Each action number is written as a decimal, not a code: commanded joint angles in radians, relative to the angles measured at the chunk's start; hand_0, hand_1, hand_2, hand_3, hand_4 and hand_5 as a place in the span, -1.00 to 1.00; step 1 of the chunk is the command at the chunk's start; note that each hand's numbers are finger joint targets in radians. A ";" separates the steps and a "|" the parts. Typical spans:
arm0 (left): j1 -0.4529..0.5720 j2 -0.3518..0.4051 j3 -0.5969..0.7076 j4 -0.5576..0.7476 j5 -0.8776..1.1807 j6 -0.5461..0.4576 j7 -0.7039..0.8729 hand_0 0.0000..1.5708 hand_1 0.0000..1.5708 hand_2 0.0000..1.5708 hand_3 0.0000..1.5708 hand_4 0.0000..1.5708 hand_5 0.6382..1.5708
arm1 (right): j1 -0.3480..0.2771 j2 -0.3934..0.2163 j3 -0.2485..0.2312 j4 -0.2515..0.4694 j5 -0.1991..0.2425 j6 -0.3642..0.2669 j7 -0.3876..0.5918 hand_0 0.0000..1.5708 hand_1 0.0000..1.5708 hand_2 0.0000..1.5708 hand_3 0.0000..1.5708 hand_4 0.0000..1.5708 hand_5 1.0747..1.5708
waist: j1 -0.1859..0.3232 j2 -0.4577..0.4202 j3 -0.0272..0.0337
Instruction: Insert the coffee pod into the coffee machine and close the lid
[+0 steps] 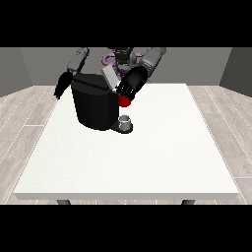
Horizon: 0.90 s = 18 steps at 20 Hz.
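— How many machines do you count from the front?

— One black coffee machine (93,106), upper left of centre on the white table (147,162), its grey lid (110,77) tilted up.

— And hands?

— Two. The hand at the view's right (129,87) sits just beside the lid, right above a red thing at the machine (124,101); whether its fingers grip anything, I cannot tell. The hand at the view's left (62,86) hangs beside the machine's upper left edge, fingers pointing down, holding nothing.

— The pod?

— One grey thing (125,121) stands on the machine's base, below the red thing. I can't say it's the pod.
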 commanded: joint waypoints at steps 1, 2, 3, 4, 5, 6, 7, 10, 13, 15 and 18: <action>0.026 -0.021 0.014 0.011 0.001 0.052 -0.012 0.41 0.41 0.44 0.24 -1.00 1.00 | 0.017 -0.006 0.004 -0.019 -0.005 0.014 0.006 -1.00 -1.00 -1.00 -1.00 -0.95 1.00 | -0.012 -0.013 -0.0012; -0.005 -0.025 0.012 -0.010 0.011 0.017 -0.012 0.41 0.41 0.43 0.23 -1.00 1.00 | 0.031 0.025 0.001 0.034 0.001 -0.018 -0.050 -1.00 -1.00 -1.00 -1.00 -0.89 1.00 | 0.026 -0.002 -0.0008; 0.018 -0.041 0.011 0.003 -0.002 0.061 0.009 0.45 0.45 0.45 0.23 -1.00 1.00 | 0.037 0.001 0.001 0.006 -0.006 0.010 -0.032 -1.00 -1.00 -1.00 -1.00 -1.00 1.00 | -0.011 -0.012 -0.0010; -0.030 -0.010 0.021 -0.007 0.007 0.036 -0.015 0.46 0.46 0.46 0.21 -1.00 1.00 | -0.019 -0.023 -0.027 0.022 -0.018 0.015 -0.009 -1.00 -1.00 -1.00 -1.00 -0.82 1.00 | 0.001 0.016 -0.0009; -0.004 -0.034 0.027 0.001 0.011 0.070 -0.018 0.54 0.54 0.50 0.22 -1.00 1.00 | 0.029 0.012 0.023 0.002 0.016 -0.001 -0.010 -1.00 -1.00 -1.00 -1.00 -0.87 1.00 | -0.012 -0.001 -0.0012; -0.025 -0.003 0.033 0.004 0.008 0.069 -0.041 0.59 0.59 0.54 0.22 -1.00 1.00 | -0.009 -0.001 0.016 -0.009 0.017 -0.001 -0.001 -1.00 -1.00 -1.00 -1.00 -0.86 1.00 | -0.014 0.026 -0.0013; -0.006 -0.025 0.026 -0.005 0.005 0.078 -0.029 0.57 0.57 0.53 0.21 -1.00 1.00 | -0.004 -0.044 -0.020 0.018 -0.010 0.036 -0.031 -1.00 -1.00 -1.00 -1.00 -1.00 1.00 | -0.006 0.027 -0.0010; -0.029 -0.026 0.025 0.002 0.003 0.071 -0.037 0.54 0.54 0.51 0.24 -1.00 1.00 | -0.021 -0.011 0.002 0.009 0.017 -0.005 0.010 -1.00 -1.00 -1.00 -1.00 -0.72 1.00 | -0.008 0.020 -0.0011; -0.041 0.023 0.037 0.018 -0.005 0.090 -0.083 0.62 0.62 0.57 0.23 -1.00 1.00 | -0.028 0.041 0.050 -0.034 0.052 -0.047 0.019 -1.00 -1.00 -1.00 -1.00 -0.86 1.00 | -0.020 0.056 -0.0014; -0.040 0.009 0.016 -0.017 -0.022 0.102 -0.076 0.56 0.56 0.49 0.13 -1.00 1.00 | -0.030 -0.025 -0.018 0.021 0.009 -0.003 -0.021 -1.00 -1.00 -1.00 -1.00 -0.79 1.00 | -0.003 0.059 -0.0008; -0.038 0.021 0.000 -0.015 -0.037 0.091 -0.109 0.33 0.33 0.34 -0.05 -1.00 1.00 | -0.031 -0.004 -0.008 0.024 0.019 -0.024 -0.020 -1.00 -1.00 -1.00 -1.00 -0.89 1.00 | 0.013 0.067 -0.0008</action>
